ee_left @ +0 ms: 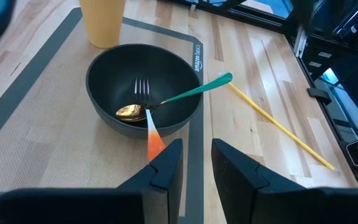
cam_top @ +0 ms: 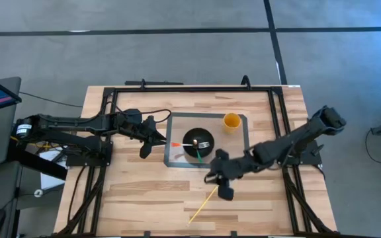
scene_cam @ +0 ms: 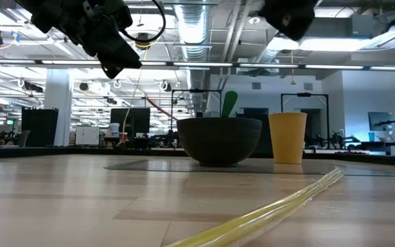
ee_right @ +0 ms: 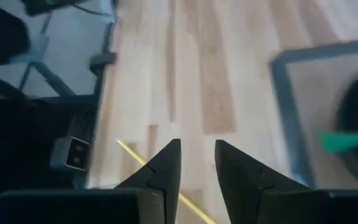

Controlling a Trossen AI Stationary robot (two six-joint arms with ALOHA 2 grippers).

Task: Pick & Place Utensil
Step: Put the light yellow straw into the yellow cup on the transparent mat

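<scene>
Straw-like yellow stick (cam_top: 204, 203) lies flat on bare wood table (cam_top: 137, 205), well outside the grey mat (cam_top: 174, 160), and looks like the one utensil not yet placed; the black bowl (cam_top: 198, 143) on the mat already holds a fork (ee_left: 143, 93) with an orange handle and a spoon (ee_left: 166, 102) with a green handle. Right gripper (cam_top: 221, 183) hovers well above the stick's near end, fingers (ee_right: 166, 169) slightly apart and empty. To do this well: drop straight down, line the fingers across the stick not along it, close near its end, lift level so the long thin piece doesn't swing, then tip it into the bowl. Stick looks thin, smooth, translucent plastic, likely to roll or slip. Bowl is matte, round, deep-walled. Yellow cup (cam_top: 231, 121) stands at the mat's corner, plain cylinder. Left gripper (cam_top: 147, 144) waits beside the mat's edge, fingers apart, empty.
</scene>
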